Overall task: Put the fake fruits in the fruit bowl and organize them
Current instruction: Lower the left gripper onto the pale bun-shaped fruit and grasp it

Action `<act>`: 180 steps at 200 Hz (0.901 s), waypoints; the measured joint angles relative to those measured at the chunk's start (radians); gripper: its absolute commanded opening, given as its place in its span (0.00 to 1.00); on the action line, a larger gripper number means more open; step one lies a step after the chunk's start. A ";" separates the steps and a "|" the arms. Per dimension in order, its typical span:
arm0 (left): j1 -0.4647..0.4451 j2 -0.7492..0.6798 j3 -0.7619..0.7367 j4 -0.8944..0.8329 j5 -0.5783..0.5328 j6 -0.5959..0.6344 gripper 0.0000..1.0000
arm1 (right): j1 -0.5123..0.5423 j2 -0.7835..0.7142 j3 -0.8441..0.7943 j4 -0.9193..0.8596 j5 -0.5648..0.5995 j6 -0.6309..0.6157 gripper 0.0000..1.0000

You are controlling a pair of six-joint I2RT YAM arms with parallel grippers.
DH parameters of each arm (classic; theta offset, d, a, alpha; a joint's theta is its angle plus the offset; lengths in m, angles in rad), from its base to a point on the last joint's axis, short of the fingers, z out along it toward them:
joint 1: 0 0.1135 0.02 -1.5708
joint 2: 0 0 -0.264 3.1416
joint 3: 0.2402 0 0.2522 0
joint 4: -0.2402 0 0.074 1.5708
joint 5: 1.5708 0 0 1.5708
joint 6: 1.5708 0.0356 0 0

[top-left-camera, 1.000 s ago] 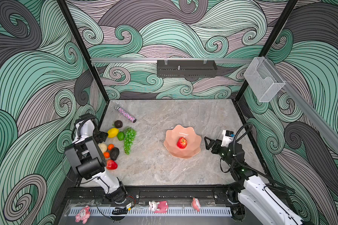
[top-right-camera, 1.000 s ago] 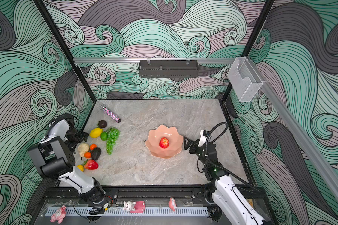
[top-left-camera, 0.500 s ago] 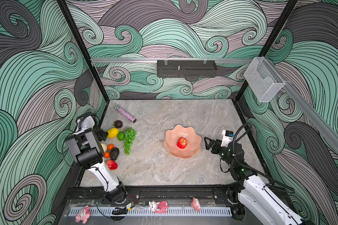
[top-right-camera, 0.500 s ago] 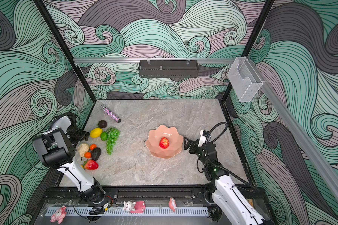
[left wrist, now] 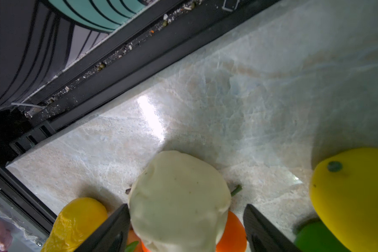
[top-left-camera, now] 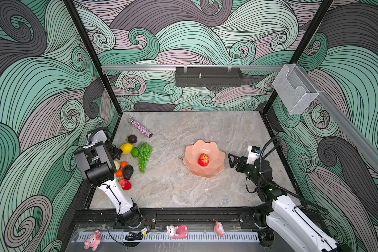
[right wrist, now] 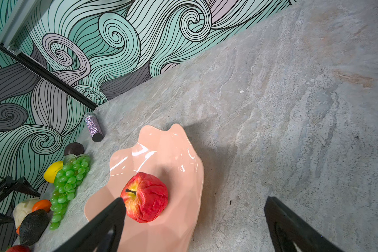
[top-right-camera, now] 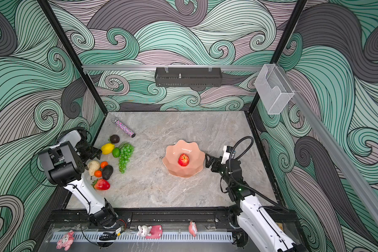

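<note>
left end effector [left wrist: 186, 206] spread astride pear [left wrist: 179, 185] | right end effector [right wrist: 194, 199] spread | grapes [top-left-camera: 145, 156] taper frontward

Over the last second the left arm [top-left-camera: 94, 161] has swung its black elbow block along the left edge of the table [top-left-camera: 205, 192], from near the near-left corner toward the far edge, so its white link now stands steeper beside the strawberry [top-left-camera: 125, 184].
</note>
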 measured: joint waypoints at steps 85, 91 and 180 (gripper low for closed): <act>-0.014 0.002 -0.046 0.023 0.047 0.000 0.67 | 0.000 -0.019 0.000 0.000 0.000 0.000 1.00; -0.014 0.002 -0.047 0.024 0.047 0.000 0.67 | 0.000 -0.019 0.000 0.000 0.000 0.000 1.00; -0.062 -0.068 -0.084 0.069 0.068 -0.004 0.61 | 0.000 -0.028 0.000 0.000 0.000 0.000 1.00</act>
